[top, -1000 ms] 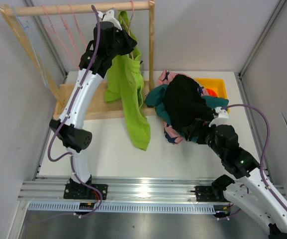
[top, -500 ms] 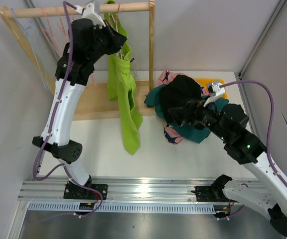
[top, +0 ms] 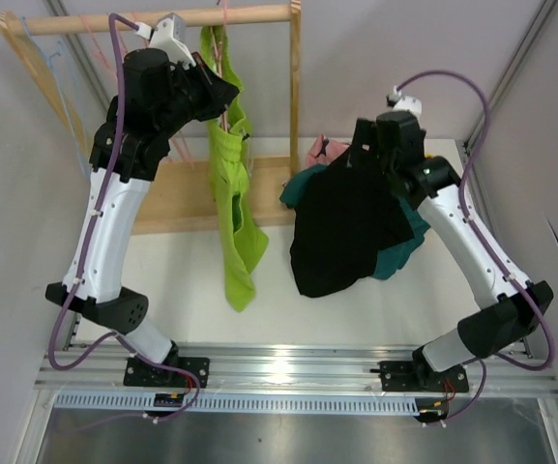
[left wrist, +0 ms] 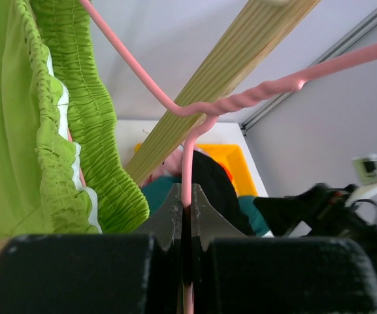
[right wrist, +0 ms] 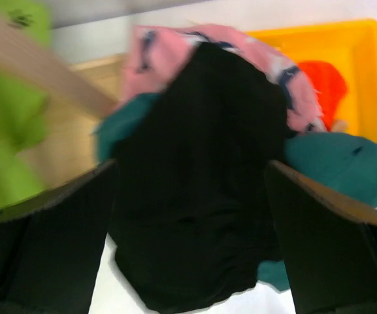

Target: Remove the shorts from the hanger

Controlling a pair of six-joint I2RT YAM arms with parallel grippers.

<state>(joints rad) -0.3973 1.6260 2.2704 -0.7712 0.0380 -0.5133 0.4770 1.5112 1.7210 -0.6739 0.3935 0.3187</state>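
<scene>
Biggest risk sits w/ the wooden rack [top: 162, 17]. The left pincer [left wrist: 186, 203] is clamped tight on the stem of the pink wire hanger [left wrist: 240, 98], its hook up by the rail (can't tell if it's on it). A hard pull could drag or tip the frame instead of freeing anything.

The lime green shorts [top: 232, 193] hang from that hanger, long & loose above the worktop [top: 191, 290]. The gathered waistband looks bunched round the wire, so it'll prob. cling & spring rather than slide off.

The right pincer [right wrist: 189, 167] stands wide open over the black shorts [top: 341, 232], gripping nothing I can make out. A careless close could snag that cloth & haul it off the heap at right.

Materials:
- Rack: pale smooth timber, round rail, flat base board.
- Shorts: all soft & limp. Lime pair has a ruched elastic waist w/ white trim; black pair is matt.
- Heap: teal shorts [right wrist: 332, 163] & pink shorts [right wrist: 168, 46] w/ navy splotches lie under the black.
- Bin: orange shorts [right wrist: 319, 82] lie in a glossy yellow plastic bin [right wrist: 345, 39].
- Hanger: thin coated wire, twisted at the neck.
</scene>
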